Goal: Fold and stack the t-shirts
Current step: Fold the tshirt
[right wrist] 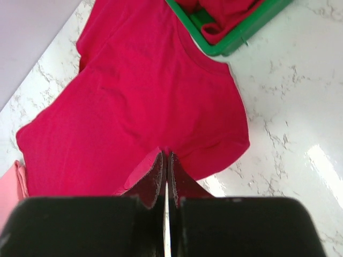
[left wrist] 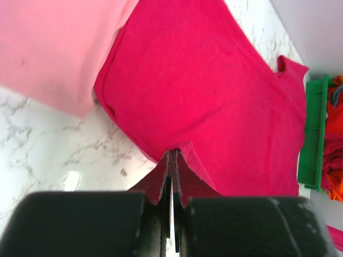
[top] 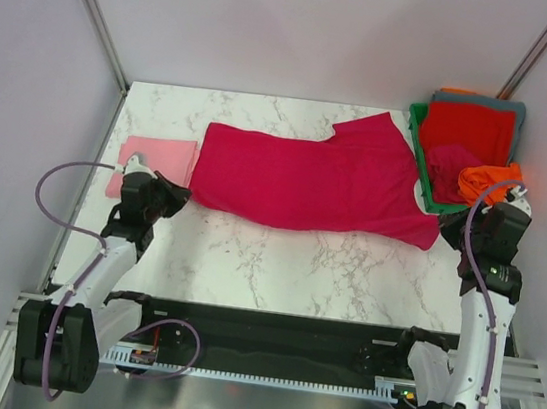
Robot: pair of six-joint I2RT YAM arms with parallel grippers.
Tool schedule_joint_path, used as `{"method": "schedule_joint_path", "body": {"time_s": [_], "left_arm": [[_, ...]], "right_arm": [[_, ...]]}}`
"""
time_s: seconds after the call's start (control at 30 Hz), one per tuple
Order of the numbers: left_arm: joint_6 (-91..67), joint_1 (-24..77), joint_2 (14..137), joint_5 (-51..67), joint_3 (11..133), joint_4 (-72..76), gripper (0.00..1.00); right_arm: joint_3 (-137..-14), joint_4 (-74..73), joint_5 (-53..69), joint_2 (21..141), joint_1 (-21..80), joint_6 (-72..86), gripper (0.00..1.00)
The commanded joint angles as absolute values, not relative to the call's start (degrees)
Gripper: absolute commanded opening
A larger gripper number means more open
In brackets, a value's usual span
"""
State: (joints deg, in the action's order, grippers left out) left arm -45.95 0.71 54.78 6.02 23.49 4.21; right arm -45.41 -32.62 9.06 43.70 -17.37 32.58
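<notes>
The crimson shirt (top: 306, 184) lies spread across the middle of the surface (top: 297, 258), not yet folded. More shirts (top: 470, 130) wait in the bin (top: 421, 169) at the far right corner. One pink shirt (top: 163, 160) sits folded at the left edge. Your left claw (left wrist: 172, 155) and right claw (right wrist: 165, 158) pinch the crimson shirt's opposite ends.

The marble table (top: 276, 260) bears a crimson t-shirt (top: 306, 184), pink shirt (top: 163, 160) and green bin (left wrist: 313, 134).

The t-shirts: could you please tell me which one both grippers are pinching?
The crimson t-shirt spread mid-table; the pink t-shirt lies folded aside, the others sit in the green bin.
</notes>
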Motion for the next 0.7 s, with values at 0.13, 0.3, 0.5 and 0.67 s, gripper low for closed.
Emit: {"method": "schedule_joint_path", "body": {"time_s": [0.13,0.3,0.5,0.67], "left_arm": [[-44.7,0.6,63.7,2.4,33.7,4.5,0.02],[-44.7,0.6,70.8,2.3,38.5,4.5,0.02],[-44.7,0.6,77.3,2.1,41.8,5.9,0.02],[-45.3,0.6,78.9,0.9,42.8,6.0,0.02]], "right_arm": [[-55.6,-22.7,8.4,56.9,-16.3,33.3,0.00],[-61.7,-20.7,5.6,66.3,-12.8,33.6,0.00],[-67.8,-20.5,2.2,75.4,-9.7,32.9,0.00],[-71.9,-20.3,1.5,80.1,-7.5,32.4,0.00]]}}
